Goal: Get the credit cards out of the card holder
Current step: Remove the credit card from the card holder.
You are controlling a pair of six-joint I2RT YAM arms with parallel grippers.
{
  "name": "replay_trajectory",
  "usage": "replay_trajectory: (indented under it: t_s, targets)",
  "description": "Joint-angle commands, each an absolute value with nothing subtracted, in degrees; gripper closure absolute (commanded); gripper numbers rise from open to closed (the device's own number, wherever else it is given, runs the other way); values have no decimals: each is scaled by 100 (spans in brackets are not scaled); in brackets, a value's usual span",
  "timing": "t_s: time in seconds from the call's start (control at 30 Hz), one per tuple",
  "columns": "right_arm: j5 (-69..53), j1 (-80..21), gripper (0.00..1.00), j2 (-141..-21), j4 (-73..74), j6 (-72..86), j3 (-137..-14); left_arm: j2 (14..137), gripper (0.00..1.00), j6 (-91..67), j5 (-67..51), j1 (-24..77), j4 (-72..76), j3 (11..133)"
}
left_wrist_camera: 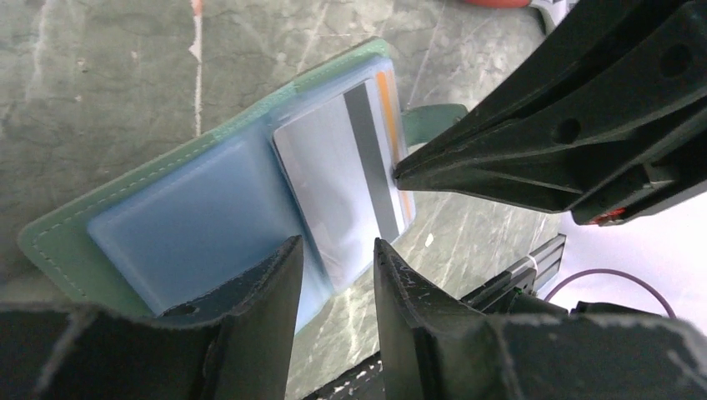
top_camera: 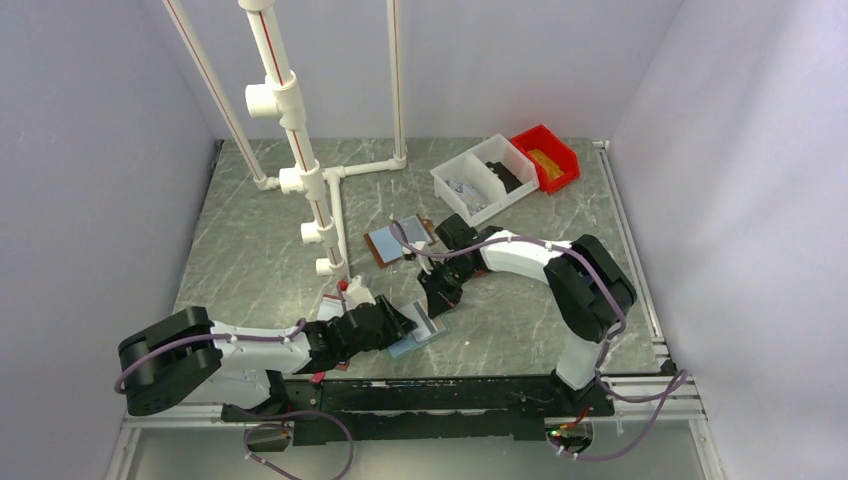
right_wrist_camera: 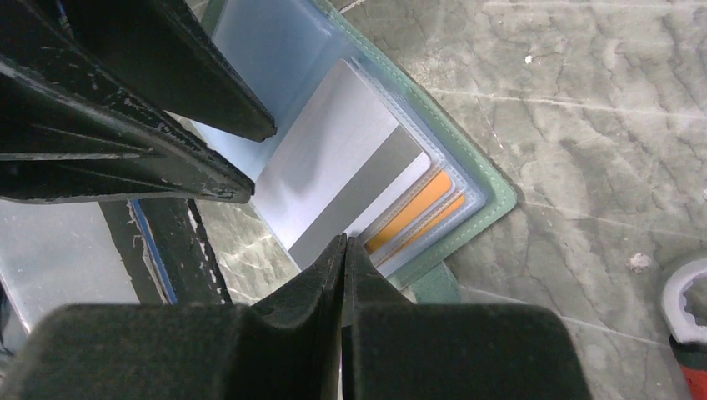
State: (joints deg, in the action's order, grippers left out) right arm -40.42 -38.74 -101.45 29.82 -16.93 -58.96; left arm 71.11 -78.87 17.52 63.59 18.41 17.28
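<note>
I am holding my left gripper low over the card holder, its jaws standing apart and gripping nothing. The holder is lying open and flat on the grey marbled table, near the front edge between my arms. A silver credit card with a grey stripe is sticking out of one pocket, with orange cards showing beneath it. My right gripper, jaws pressed together, is touching that silver card's edge with its tip.
</note>
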Motion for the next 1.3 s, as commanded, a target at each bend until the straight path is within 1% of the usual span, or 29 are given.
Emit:
replay_trajectory:
  t_s: [0.0,0.2,0.37,0.43,0.63,0.67,0.73,0.77,0.9,1.03,1.27]
  targets:
    - [-3849,-3964,96,-10301,3170,-1776,-6162,7261,59,-8202,1956,6364,2328,1566]
    - [-3710,-3990,96,-10624,3436,-1783,-6330,7412,58,-8533,2009,6346,2267,1489]
    - [-3730,-4040,97,-10679,3496,-1809,-6363,7599,58,-8568,1992,6329,2598,1419]
    - [-3771,-4059,97,-10708,3534,-1847,-6372,7686,60,-8590,1979,6312,2692,1415]
    - [-4016,-4093,97,-10777,3663,-1948,-6419,8018,73,-8700,1944,6277,3089,1312]
    - [-4024,-4091,97,-10783,3685,-1955,-6422,8064,76,-8682,1929,6268,3166,1302]
    - [-3983,-4096,97,-10785,3684,-1945,-6421,8145,89,-8582,1887,6236,3275,1293]
    - [-3940,-4089,97,-10784,3675,-1936,-6424,8173,100,-8548,1870,6229,3315,1273]
    - [-3562,-4035,94,-10759,3595,-1821,-6400,8113,100,-8261,1795,6214,3637,1083]
    - [-3301,-3934,93,-10829,3589,-1767,-6405,7803,100,-7905,1718,6214,3717,881]
    - [-3191,-3907,90,-10880,3638,-1772,-6425,7258,100,-7360,1592,6214,4007,510]
